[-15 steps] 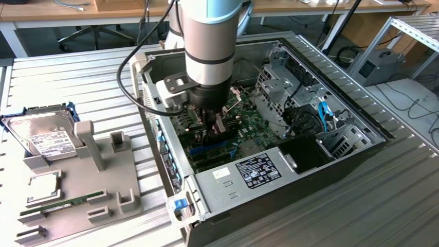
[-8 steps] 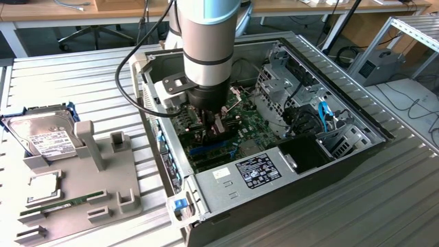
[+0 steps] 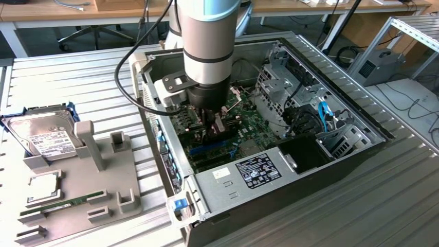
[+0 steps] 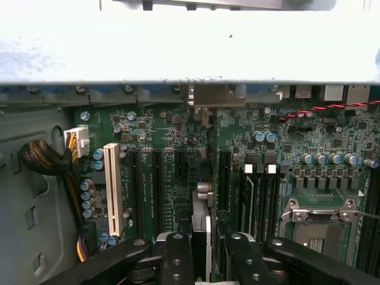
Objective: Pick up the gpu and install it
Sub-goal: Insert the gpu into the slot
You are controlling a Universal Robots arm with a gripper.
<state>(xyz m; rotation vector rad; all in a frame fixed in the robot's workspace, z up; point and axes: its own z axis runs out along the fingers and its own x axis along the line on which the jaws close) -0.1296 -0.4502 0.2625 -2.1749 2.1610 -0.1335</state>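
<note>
One card, the thin dark gpu, is standing edge-on between the black jaws of the gripper, low inside the open grey computer case on the ribbed metal counter. Jaws are standing partly apart, clamped on the gpu's two faces. Seating it well is calling for keeping the card upright and parallel to the long black slots on the green motherboard, bracket end facing the case's rear wall.

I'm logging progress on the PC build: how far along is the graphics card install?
Done: the thin dark card is picked up, and the grey holder tray on the exterior view's left keeps the silver hard drive and green memory stick. In hand: the gripper holds the card edge-on inside the open computer case, above the green motherboard. Left: whether it is fully seated in a slot cannot be told.
</note>
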